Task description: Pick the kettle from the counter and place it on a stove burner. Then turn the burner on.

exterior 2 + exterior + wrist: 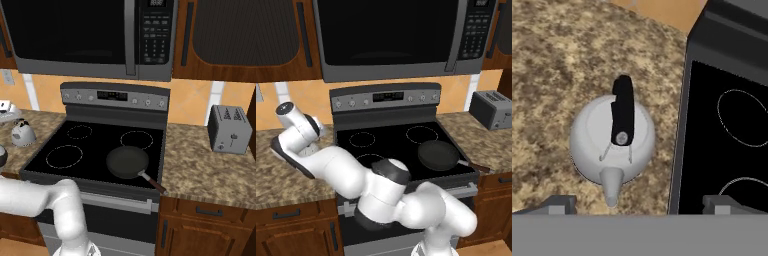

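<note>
Hovering above the kettle (612, 140), with the gripper (639, 204) spread as wide as it goes and nothing between the jaws. Kettle upright on the counter (547, 60), left of the cooktop (722, 150) and just beside its edge, spout (611, 186) pointing to the near side.

Step in hand, by the look of it: lining up for the pick.

- Take the black handle (622, 110), not the rounded body: the arch is thin, and it runs near to far, so fingers closing from left and right cross it squarely. No wrist turn seems needed.
- Centre first. In the hand view the handle sits a little left and to the far side of the midpoint between the tips; shift that way before going down.
- Descend straight, one fingertip each side of the arch, low enough to close under its crown yet clear of the lid and knob.
- Close gently; a smooth dome may tip or slide towards the cooktop edge if nudged off-centre.
- Lift well clear of the cooktop rim before moving right.
- Aim for the stove burner (64, 156), the wide ring at the near left, well apart from the frying pan (127, 162) on the near right.
</note>
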